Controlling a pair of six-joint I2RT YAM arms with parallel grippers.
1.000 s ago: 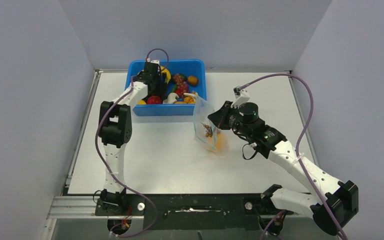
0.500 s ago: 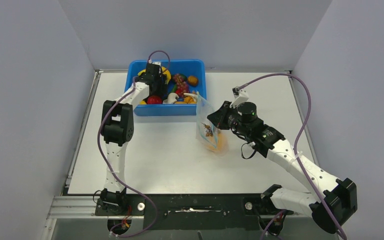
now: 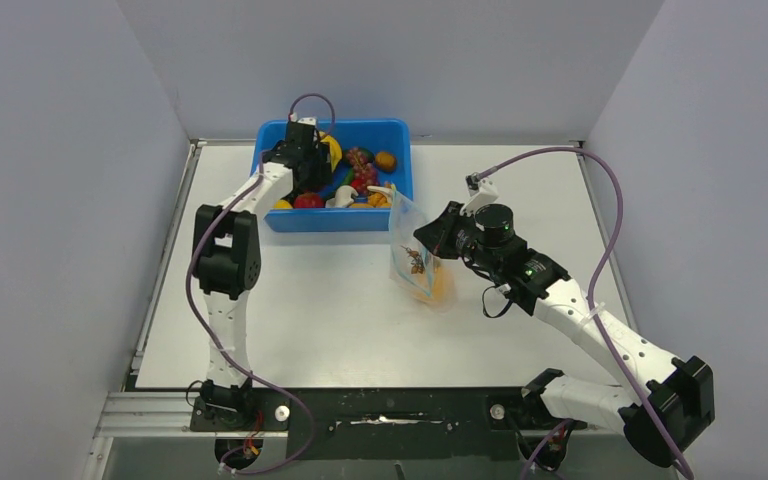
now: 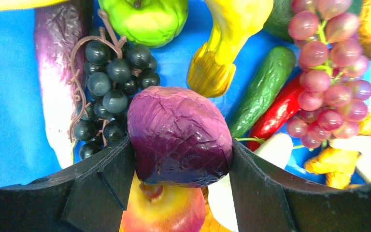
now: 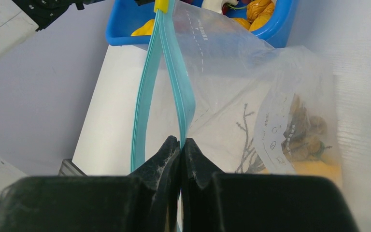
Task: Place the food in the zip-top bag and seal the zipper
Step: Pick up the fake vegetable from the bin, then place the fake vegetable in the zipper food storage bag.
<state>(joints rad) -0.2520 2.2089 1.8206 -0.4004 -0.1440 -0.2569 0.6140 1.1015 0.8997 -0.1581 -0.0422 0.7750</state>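
From above, the left arm point(image 3: 260, 190) reaches into the blue tub point(image 3: 335, 220) at the far side of the tabletop point(image 3: 310, 310), its tip down among the food point(image 3: 360, 165). The right arm point(image 3: 570, 305) holds the zip-top bag point(image 3: 410, 250) up just in front of the tub's right corner, with an orange piece point(image 3: 440, 288) low inside it. In the left wrist view, the left fingers point(image 4: 104, 181) are clamped on a wrinkled purple piece point(image 4: 179, 137), one on each side. A red-and-yellow apple point(image 4: 166, 210) lies under it, black grapes point(image 4: 111, 92) touch its left side, and a green apple point(image 4: 142, 17), a yellow squash point(image 4: 227, 38), a cucumber point(image 4: 263, 89) and reddish-purple grapes point(image 4: 326, 82) lie beyond. In the right wrist view, the right fingers point(image 5: 162, 164) are pressed together on one strip of the zipper point(image 5: 183, 92). The other teal strip bows away to the left, so the mouth stands open.
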